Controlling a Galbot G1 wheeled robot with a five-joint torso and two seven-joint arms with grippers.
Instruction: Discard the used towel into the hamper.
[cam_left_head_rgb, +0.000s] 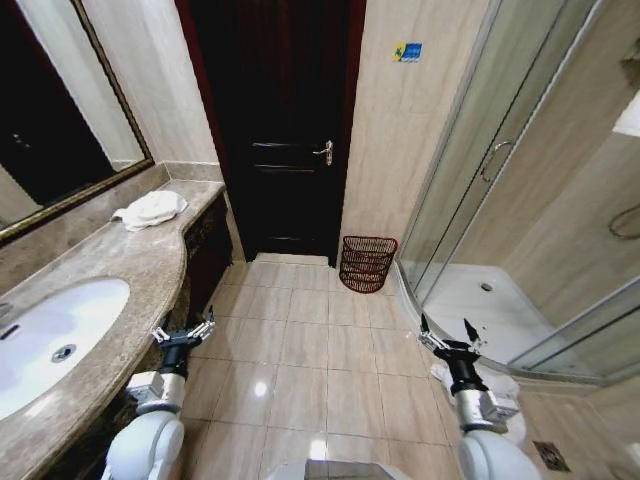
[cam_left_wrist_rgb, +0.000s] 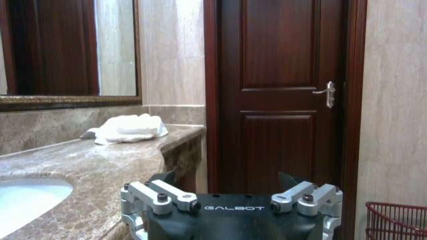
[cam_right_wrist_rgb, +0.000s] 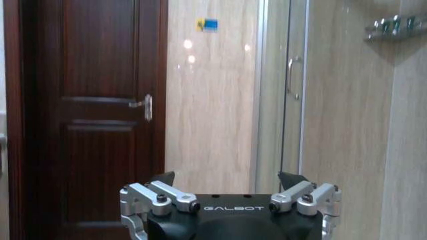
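A crumpled white towel (cam_left_head_rgb: 151, 209) lies at the far end of the marble counter (cam_left_head_rgb: 120, 265), by the wall; the left wrist view shows the towel (cam_left_wrist_rgb: 128, 128) beyond the basin. The hamper (cam_left_head_rgb: 367, 263), a small dark red-brown barred basket, stands on the floor right of the door; its rim (cam_left_wrist_rgb: 396, 220) peeks in at one corner of the left wrist view. My left gripper (cam_left_head_rgb: 183, 331) hangs open beside the counter front, empty. My right gripper (cam_left_head_rgb: 448, 332) is open over the floor near the shower, empty.
A dark wooden door (cam_left_head_rgb: 280, 120) is closed straight ahead. A white basin (cam_left_head_rgb: 50, 340) is sunk in the counter at near left under a framed mirror (cam_left_head_rgb: 50, 110). A glass shower enclosure (cam_left_head_rgb: 530, 200) fills the right side. Tiled floor (cam_left_head_rgb: 310, 350) lies open between them.
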